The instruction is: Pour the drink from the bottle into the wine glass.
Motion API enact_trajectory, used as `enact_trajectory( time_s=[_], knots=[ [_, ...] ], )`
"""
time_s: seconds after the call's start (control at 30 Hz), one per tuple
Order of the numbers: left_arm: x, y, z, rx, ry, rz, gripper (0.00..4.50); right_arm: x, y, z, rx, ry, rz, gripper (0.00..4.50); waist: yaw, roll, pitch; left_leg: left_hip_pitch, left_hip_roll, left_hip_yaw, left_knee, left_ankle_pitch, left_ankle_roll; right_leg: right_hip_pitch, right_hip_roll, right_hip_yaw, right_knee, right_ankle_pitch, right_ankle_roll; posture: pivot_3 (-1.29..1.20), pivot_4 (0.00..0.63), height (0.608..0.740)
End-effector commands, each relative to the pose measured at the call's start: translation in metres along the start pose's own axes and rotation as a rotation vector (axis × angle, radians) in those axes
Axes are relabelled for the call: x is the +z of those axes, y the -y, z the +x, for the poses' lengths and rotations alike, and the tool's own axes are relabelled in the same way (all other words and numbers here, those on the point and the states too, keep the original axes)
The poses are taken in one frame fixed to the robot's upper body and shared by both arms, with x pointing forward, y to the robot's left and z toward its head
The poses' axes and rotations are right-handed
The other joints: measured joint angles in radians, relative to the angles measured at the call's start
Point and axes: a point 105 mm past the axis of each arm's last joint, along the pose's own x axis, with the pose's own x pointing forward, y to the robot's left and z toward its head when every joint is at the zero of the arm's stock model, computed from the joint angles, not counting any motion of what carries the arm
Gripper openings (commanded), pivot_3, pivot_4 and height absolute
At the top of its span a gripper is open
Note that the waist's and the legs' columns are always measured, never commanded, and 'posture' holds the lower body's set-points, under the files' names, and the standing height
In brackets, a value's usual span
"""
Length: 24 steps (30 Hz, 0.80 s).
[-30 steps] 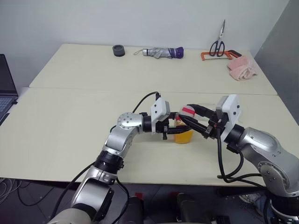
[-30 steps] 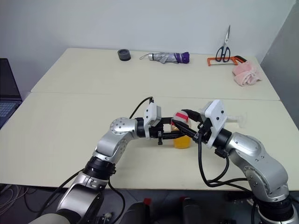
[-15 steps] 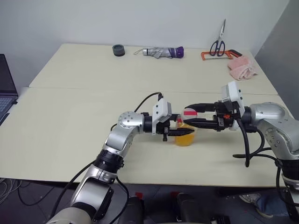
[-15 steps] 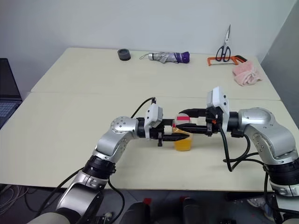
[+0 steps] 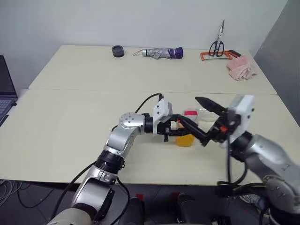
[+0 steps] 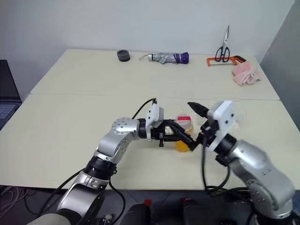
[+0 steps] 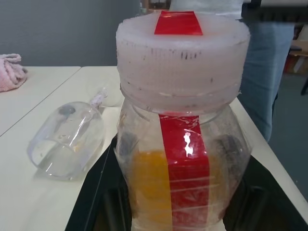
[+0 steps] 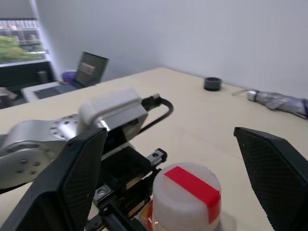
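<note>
The left gripper is clamped on the capped bottle, upright near the tabletop's front edge. The right gripper hangs spread wide apart around the cap. The wine glass lies on its side beside the bottle.

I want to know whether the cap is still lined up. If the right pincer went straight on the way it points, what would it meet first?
Probably the bottle's capped top: it sits between the open right pincer's fingers, with the left pincer behind. Depth is unclear.

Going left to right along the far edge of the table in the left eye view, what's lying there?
Black tape roll → folded umbrella → scissors → orange-handled saw → pink cloth.
</note>
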Motion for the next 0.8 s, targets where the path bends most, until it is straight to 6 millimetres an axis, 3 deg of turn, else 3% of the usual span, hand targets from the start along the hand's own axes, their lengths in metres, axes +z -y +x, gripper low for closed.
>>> enact_trajectory(
  time_s=[0.03, 0.3, 0.4, 0.6, 0.8],
  knots=[
    [0.017, -0.008, 0.001, 0.014, 0.037, 0.059, 1.81, 0.008, 0.000, 0.001, -0.087, 0.035, -0.062, 4.50, 0.000, 0.000, 0.000, 0.000, 0.000, 0.000, 0.000, 0.000, 0.000, 0.000, 0.000, 0.000, 0.000, 0.000, 0.000, 0.00, 0.150, 0.740],
    [0.017, -0.010, 0.002, 0.017, 0.032, 0.067, 1.81, 0.002, 0.010, 0.004, -0.225, 0.054, -0.064, 4.50, 0.000, 0.000, 0.000, 0.000, 0.000, 0.001, 0.000, 0.000, 0.000, 0.000, 0.000, 0.000, 0.000, 0.000, 0.000, 0.00, 0.150, 0.740],
    [0.017, -0.010, 0.002, 0.015, 0.028, 0.074, 1.81, -0.004, 0.009, 0.005, -0.213, 0.033, -0.048, 3.94, 0.000, 0.000, 0.000, 0.000, 0.000, 0.001, 0.000, 0.000, 0.000, 0.000, 0.000, 0.000, 0.000, 0.000, 0.000, 0.00, 0.150, 0.740],
    [0.017, -0.011, 0.002, 0.020, 0.028, 0.083, 1.81, -0.013, 0.001, 0.007, -0.152, -0.014, -0.045, 1.88, 0.000, 0.000, 0.000, 0.000, 0.000, 0.002, 0.000, 0.000, 0.000, 0.000, 0.000, 0.000, 0.000, 0.000, 0.000, 0.00, 0.150, 0.740],
    [0.018, -0.012, 0.002, 0.021, 0.030, 0.091, 1.81, -0.012, 0.001, 0.010, -0.133, -0.007, -0.044, 1.83, 0.000, 0.000, 0.000, 0.000, 0.000, 0.002, 0.000, 0.000, 0.000, 0.000, 0.000, 0.000, 0.000, 0.000, 0.000, 0.00, 0.150, 0.740]
  ],
)
